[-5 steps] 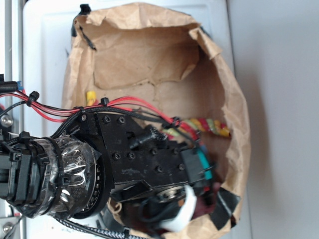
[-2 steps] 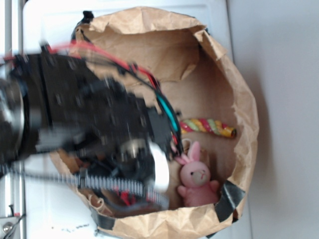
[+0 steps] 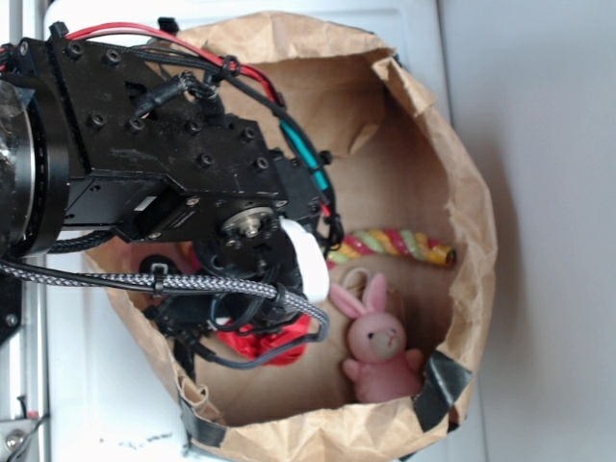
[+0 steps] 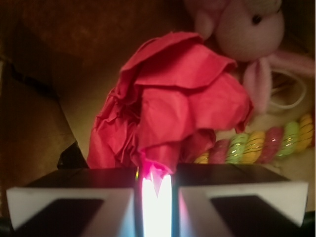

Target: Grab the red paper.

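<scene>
White desk (image 3: 539, 192) under everything; a pale panel runs beneath the bag.

Brown paper bag (image 3: 472, 221), crumpled rim rolled open, is the landmark. Black tape patches (image 3: 441, 385) sit on its lower rim.

Black robot arm (image 3: 144, 164) comes in over the bag's left rim and covers most of the left half of its interior. Red and black wires (image 3: 135, 37) run along the top of the arm; a braided cable (image 3: 192, 284) loops across its underside. A white fingertip pad (image 3: 306, 260) shows near the bag's middle.

Gripper (image 4: 157, 197): in the wrist view the jaws are nearly together, clamped on a fold at the edge of the paper, with a bright sliver of light between the two white pads.

Red paper (image 4: 173, 108) – a crinkled wad, inside the bag, lower-left part of the interior, mostly hidden beneath the arm in the exterior view (image 3: 258, 345). Whether it is lifted off the bag floor, cannot tell.

Pink bunny (image 3: 380, 342) – plush, inside the bag near the lower-right wall, just beside the paper; in the wrist view it sits right behind the wad, close or touching.

Twisted rope (image 3: 395, 243), red, yellow and green, lies on the bag floor toward the right wall, above the bunny. A pale loop of cord (image 4: 289, 91) lies between bunny and rope.
</scene>
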### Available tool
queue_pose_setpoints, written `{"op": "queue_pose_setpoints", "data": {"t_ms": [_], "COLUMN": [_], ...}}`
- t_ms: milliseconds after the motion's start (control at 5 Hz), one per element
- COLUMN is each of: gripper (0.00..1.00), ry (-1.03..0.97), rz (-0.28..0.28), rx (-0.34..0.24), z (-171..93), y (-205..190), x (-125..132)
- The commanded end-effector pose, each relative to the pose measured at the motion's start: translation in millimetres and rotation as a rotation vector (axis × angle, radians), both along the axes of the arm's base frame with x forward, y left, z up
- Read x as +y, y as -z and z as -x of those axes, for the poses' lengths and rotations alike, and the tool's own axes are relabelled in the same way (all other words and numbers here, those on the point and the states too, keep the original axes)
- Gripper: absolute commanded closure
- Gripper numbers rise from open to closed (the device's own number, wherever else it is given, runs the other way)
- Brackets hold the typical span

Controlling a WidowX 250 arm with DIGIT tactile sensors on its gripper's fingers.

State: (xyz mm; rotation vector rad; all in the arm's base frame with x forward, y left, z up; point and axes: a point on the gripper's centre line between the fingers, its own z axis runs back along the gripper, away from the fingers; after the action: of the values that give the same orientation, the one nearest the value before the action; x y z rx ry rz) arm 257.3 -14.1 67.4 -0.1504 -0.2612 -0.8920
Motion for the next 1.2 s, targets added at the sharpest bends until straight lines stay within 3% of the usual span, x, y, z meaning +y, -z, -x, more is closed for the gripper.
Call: {"op": "queue_pose_setpoints", "data": {"t_ms": [0,200,400,600,800,1000], "gripper": [1.0,1.0,1.0,1.0,1.0,1.0], "ry": [-0.07,-0.18,-0.357,-0.491,-0.534,-0.596], "rz": [-0.062,-0.083,-0.066,-0.038,0.032,0.0], "rx": [-0.077,-0.054,0.013,0.042,-0.04,-0.064], "z": [8,7,-18,21,44,63], "y": [-21,-22,-41,-75,-100,-116], "x": [-9,-5,17,-9,-11,-15]}}
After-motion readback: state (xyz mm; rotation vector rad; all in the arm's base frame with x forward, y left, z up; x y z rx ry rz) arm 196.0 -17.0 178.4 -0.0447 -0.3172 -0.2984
